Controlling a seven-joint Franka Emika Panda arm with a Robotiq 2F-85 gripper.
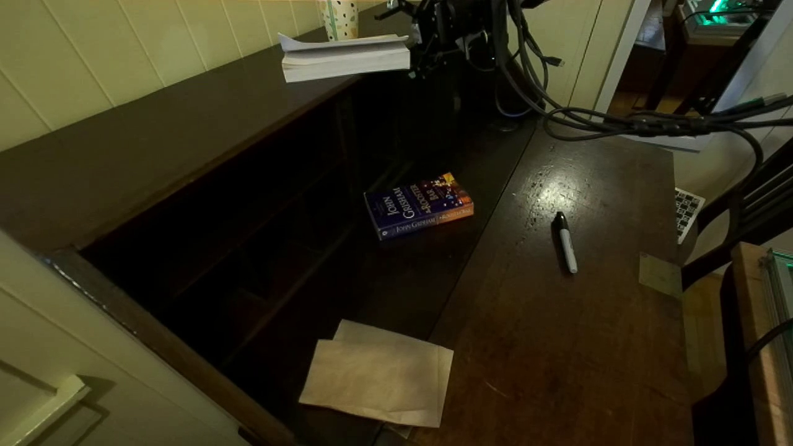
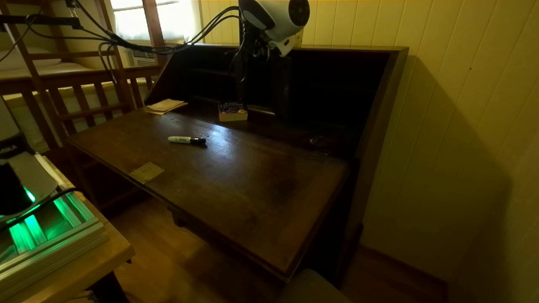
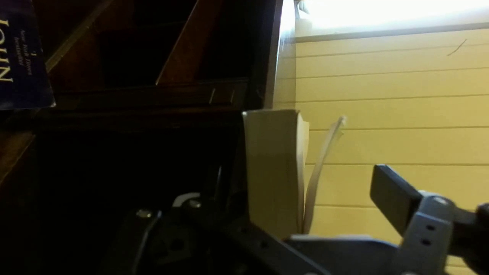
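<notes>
A thick book (image 1: 347,59) with pale page edges and a lifted top cover lies on the desk's upper shelf, its end jutting past the front edge. It also shows in the wrist view (image 3: 273,168). My gripper (image 1: 410,43) is at the book's end, its fingers wide apart. In the wrist view the gripper (image 3: 305,191) has the book's end between its fingers, nearer the dark left finger; the right finger stands well clear. Whether the left finger touches the book cannot be told. In an exterior view the arm's wrist (image 2: 273,21) hides the fingers and this book.
A blue John Grisham paperback (image 1: 418,204) (image 2: 233,111) (image 3: 23,57), a marker (image 1: 566,244) (image 2: 186,140) and brown paper sheets (image 1: 378,378) (image 2: 165,106) lie on the dark desk (image 1: 557,359) (image 2: 236,181). A spotted cup (image 1: 339,21) stands behind the thick book. Cables (image 1: 644,126) hang from the arm.
</notes>
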